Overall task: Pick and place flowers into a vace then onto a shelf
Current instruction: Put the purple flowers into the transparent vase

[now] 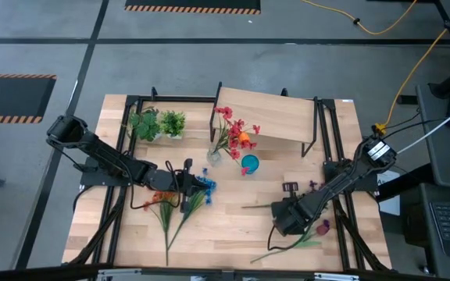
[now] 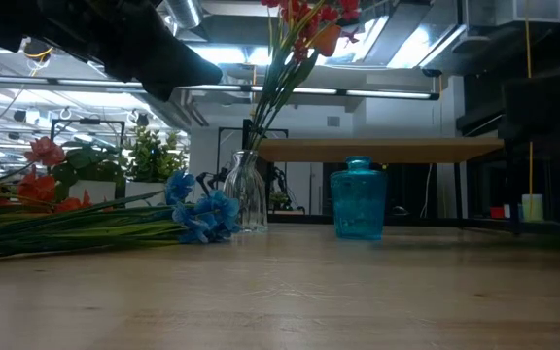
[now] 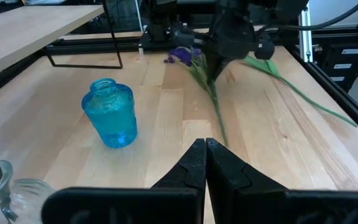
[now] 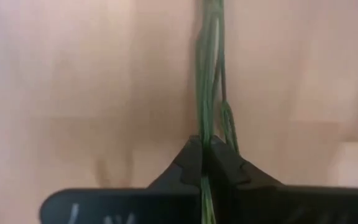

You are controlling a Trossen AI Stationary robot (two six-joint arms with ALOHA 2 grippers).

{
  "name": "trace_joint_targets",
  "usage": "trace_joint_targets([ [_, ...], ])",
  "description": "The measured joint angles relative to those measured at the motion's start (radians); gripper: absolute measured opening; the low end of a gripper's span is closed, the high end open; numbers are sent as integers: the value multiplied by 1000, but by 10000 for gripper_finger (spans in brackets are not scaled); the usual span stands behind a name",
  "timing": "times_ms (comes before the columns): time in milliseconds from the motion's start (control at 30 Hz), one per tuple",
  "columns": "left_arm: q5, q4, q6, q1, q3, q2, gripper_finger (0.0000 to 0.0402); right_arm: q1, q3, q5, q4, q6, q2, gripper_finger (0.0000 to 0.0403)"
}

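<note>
Right gripper [image 4: 202, 152] sits low on the table at lower right of the high view, fingers pinched together on a green stem [image 4: 207, 68]; in the right wrist view the stem runs straight away from the fingertips along the wood. High view shows this purple spray [image 1: 323, 226] with its bloom just right of the gripper [image 1: 281, 220] and its stem pointing left, long axis almost horizontal. A second stem [image 1: 260, 206] lies near it, roughly diagonal, trailing down-left toward the bottom edge. Left gripper [image 1: 186, 186] is at centre-left of the high view, jaws fully closed with nothing between them, as the left wrist view shows [image 3: 205, 155]; it hangs over the sprays lying there. Those sprays: orange-red spray [image 1: 161, 204] and blue spray [image 1: 206, 186], stems fanning down toward the bottom edge, blooms at the upper end; in the low view they lie flat, stems running left, blue blooms [image 2: 202, 212] just beside the clear vase [image 2: 246, 192]. Clear vase [image 1: 214, 155] stands upright at centre holding red-pink flowers [image 1: 234, 131], stems upright and leaning slightly right, blooms overlapping the shelf [image 1: 276, 113] edge in the high view. Blue vase [image 1: 250, 163] stands upright just right of the clear one, in front of the shelf. Two leafy tufts [image 1: 157, 123] sit at upper left of the table [image 1: 233, 234].
</note>
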Motion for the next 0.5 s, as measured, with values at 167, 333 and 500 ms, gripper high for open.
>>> trace_joint_targets([
  [167,63,0,0,0,0,0,6,9,84,62,-133,-8,-1,3],
  [333,110,24,0,0,0,0,15,26,182,134,-249,-11,-2,2],
  [500,111,78,0,0,0,0,29,45,279,210,-326,-28,-3,1],
])
